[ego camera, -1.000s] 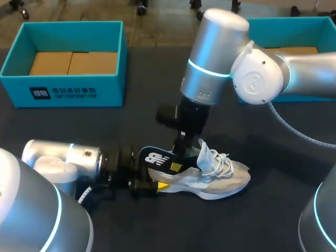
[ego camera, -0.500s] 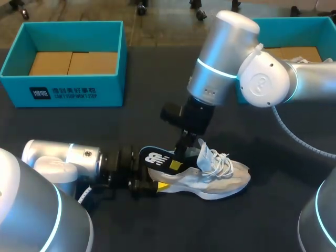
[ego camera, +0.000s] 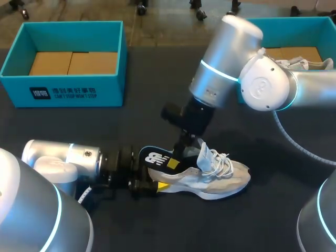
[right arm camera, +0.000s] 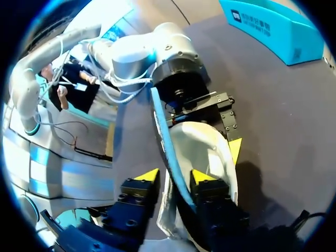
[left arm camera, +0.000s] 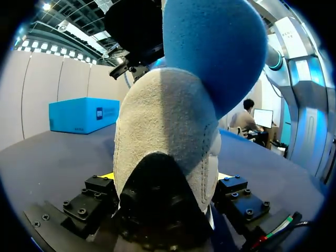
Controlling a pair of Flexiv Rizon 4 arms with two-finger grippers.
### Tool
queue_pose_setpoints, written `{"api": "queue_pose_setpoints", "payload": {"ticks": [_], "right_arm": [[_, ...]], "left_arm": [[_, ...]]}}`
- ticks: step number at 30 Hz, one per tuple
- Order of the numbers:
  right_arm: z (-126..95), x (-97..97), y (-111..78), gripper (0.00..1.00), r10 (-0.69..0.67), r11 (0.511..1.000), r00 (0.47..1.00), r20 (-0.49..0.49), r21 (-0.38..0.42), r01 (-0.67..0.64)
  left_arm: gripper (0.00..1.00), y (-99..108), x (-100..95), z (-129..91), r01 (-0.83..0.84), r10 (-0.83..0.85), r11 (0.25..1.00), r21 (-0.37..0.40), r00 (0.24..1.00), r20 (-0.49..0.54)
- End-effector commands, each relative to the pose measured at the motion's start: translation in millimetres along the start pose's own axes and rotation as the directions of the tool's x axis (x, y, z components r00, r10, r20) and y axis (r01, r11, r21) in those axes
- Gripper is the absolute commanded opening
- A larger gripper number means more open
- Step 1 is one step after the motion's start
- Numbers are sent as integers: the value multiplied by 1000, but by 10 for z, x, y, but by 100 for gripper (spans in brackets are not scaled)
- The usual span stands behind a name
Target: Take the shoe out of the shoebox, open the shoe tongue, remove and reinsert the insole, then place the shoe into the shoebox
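A grey-and-white sneaker lies on its sole on the dark table, laces loose and tongue pulled up. Its blue insole sticks up out of the heel opening. My left gripper comes in from the left, its fingers set wide on both sides of the heel. In the left wrist view the heel fills the gap of the left gripper. My right gripper points down over the heel. In its wrist view the thin insole stands between the fingertips of the right gripper, with gaps showing.
A teal shoebox with a cardboard insert stands at the back left. A second teal box at the back right holds another pale shoe. The right arm's big elbow hangs over the table's middle right.
The right gripper's fingers have drawn closer together around the insole, and the right arm has leaned over to the right. The shoe and left arm have kept still.
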State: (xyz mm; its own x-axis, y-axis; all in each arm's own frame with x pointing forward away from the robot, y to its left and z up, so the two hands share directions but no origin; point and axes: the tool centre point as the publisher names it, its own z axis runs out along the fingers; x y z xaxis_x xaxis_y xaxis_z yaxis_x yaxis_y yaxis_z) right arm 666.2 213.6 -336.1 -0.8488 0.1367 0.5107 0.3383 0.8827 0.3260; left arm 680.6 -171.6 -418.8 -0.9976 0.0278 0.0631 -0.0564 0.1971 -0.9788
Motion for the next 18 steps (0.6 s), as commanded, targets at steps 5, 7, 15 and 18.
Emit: {"api": "queue_pose_setpoints", "payload": {"ticks": [5, 7, 15, 18], "right_arm": [[12, 30, -6, 0, 2, 1000, 1000, -5, -17, -2], [-17, 47, 11, 0, 3, 1000, 1000, -3, -20, -3], [-322, 165, 197, 0, -4, 999, 999, 38, -50, 6], [-376, 188, 233, 0, -3, 997, 999, 46, -77, 7]], "left_arm": [[0, 7, -1, 7, 0, 0, 1000, 0, 1000, 2], [0, 7, -1, 7, 0, 0, 1000, 0, 1000, 2], [0, 7, -1, 7, 0, 0, 1000, 0, 1000, 2], [0, 7, -1, 7, 0, 0, 1000, 0, 1000, 2]]}}
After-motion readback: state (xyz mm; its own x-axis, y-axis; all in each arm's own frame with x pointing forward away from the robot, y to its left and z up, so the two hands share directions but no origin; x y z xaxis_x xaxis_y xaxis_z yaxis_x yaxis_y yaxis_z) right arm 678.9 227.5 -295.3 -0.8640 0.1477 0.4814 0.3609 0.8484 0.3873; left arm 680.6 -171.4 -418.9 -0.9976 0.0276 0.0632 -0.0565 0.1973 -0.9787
